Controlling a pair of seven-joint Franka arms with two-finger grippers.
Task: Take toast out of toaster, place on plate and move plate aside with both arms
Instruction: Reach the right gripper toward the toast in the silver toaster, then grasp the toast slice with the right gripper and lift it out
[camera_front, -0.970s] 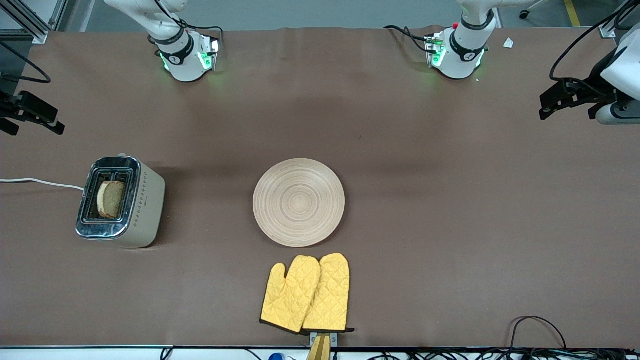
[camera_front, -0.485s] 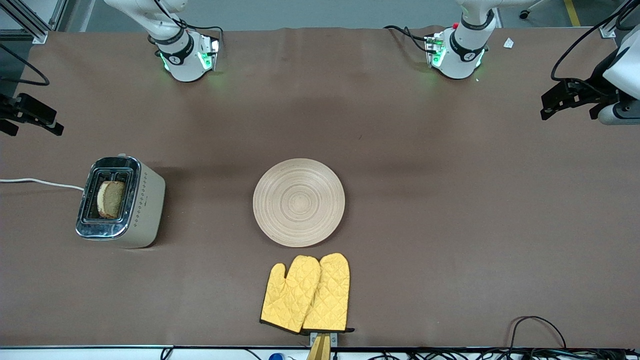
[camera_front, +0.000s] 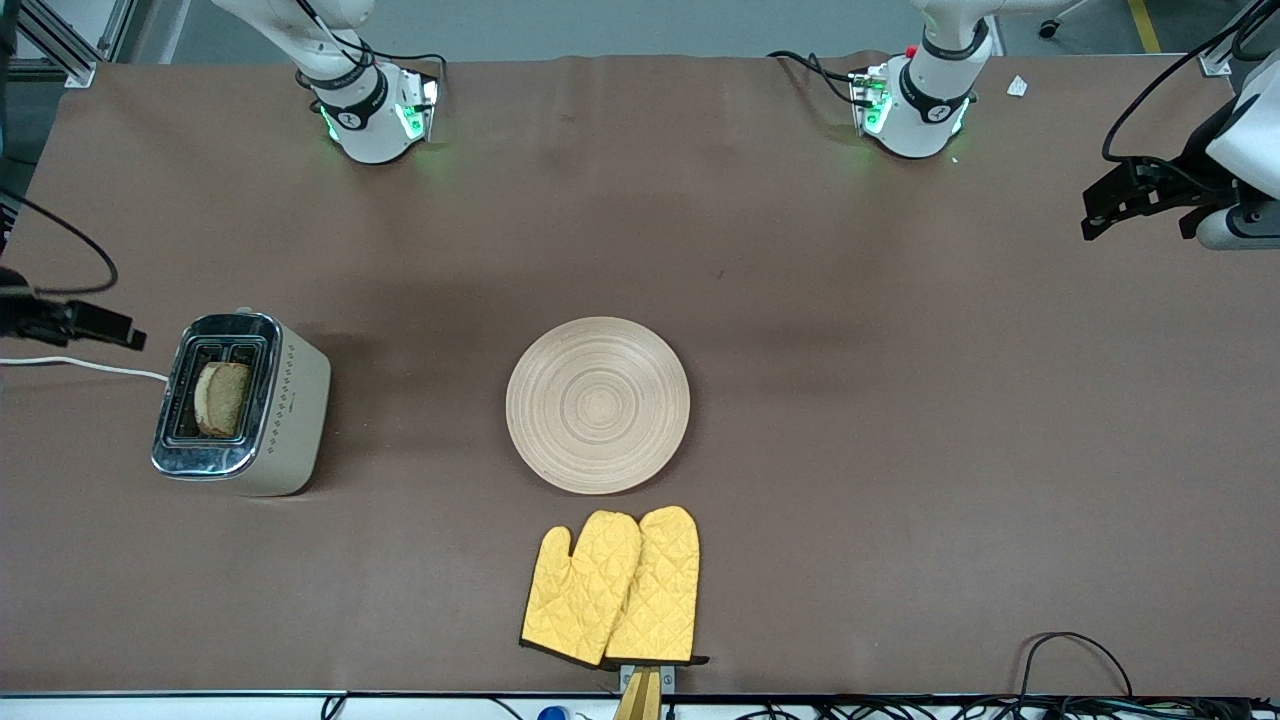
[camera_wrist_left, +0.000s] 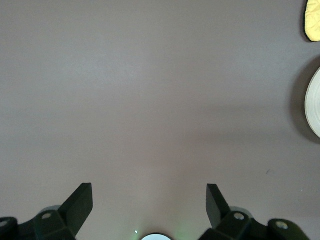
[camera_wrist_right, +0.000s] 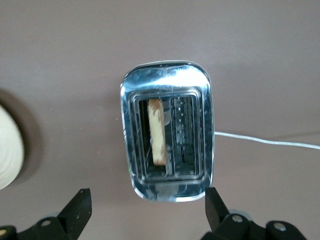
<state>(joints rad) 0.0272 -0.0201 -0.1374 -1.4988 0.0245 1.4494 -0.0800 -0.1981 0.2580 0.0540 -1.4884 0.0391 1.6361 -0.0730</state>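
The toast stands upright in one slot of a silver and cream toaster at the right arm's end of the table. In the right wrist view the toast shows in the toaster just ahead of my open, empty right gripper. That gripper hovers over the table beside the toaster. The plate lies bare in the middle of the table; its rim shows in both wrist views. My left gripper is open and empty over the left arm's end of the table.
Two yellow oven mitts lie nearer to the front camera than the plate; one mitt's tip shows in the left wrist view. The toaster's white cord runs off the table's end. Cables lie along the front edge.
My right gripper has moved toward the front camera and now sits beside the toaster. The left arm has hardly moved. Toast, plate and mitts are where they were.
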